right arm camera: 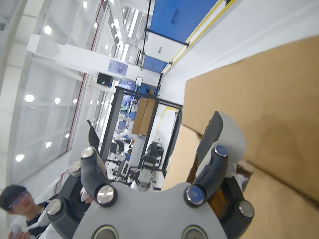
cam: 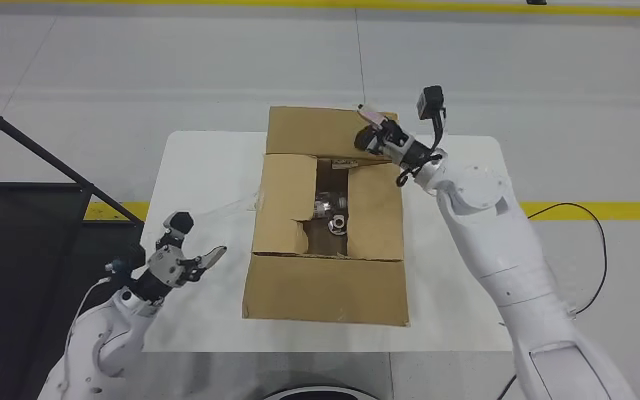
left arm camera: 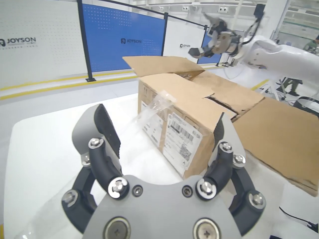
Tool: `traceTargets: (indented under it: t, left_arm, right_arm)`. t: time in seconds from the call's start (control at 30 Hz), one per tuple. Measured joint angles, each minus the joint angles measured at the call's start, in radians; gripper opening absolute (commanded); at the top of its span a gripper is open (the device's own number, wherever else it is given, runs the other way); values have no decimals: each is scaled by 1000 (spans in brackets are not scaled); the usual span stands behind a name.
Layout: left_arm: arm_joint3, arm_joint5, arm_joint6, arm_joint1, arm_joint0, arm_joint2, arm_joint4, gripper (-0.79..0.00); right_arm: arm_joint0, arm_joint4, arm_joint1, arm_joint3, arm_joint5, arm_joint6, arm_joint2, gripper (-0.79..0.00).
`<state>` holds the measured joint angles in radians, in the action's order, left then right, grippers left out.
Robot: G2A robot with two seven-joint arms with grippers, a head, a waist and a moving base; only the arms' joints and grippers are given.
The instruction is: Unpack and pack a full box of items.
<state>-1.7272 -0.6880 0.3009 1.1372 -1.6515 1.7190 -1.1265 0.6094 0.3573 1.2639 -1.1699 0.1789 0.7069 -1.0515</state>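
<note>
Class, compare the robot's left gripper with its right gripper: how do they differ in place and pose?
The left gripper is over the table, beside the box; the right gripper is at the box's far corner. The left gripper sits low, level with the box's side; the right gripper is higher, above the far flap. Both have open fingers and hold nothing.

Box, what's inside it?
Through the gap in the box a few small shiny and dark items show. The flaps cover the rest, so what else lies inside stays hidden.
</note>
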Motion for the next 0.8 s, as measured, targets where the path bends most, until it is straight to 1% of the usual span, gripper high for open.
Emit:
traceTargets:
  t: [0.1,0.23,0.43,0.57,0.7,0.8]
  left_arm:
    - [18,37,-34,1,20,-21,-29,0]
    - [32,76,-56,2,44,-59,-97,0]
    - [37,88,-57,2,64,-97,-162,0]
    - [33,99,-60,1,74,-114,-192,0]
    - [30,109,-64,0,80,-125,-216,0]
    - [29,105,-62,0,83,-131,-213,0]
  right_arm:
    - [24,3,-11,-62,-92,99,-16,0]
    - [23,2,-11,-54,-74,88,-15,0]
    - [32,2,-10,-61,-78,90,-10,0]
    - [53,18,-10,-69,-110,151,6,0]
    - [43,55,-7,-44,-137,222,13,0]
    - [34,71,-5,-18,-149,249,18,0]
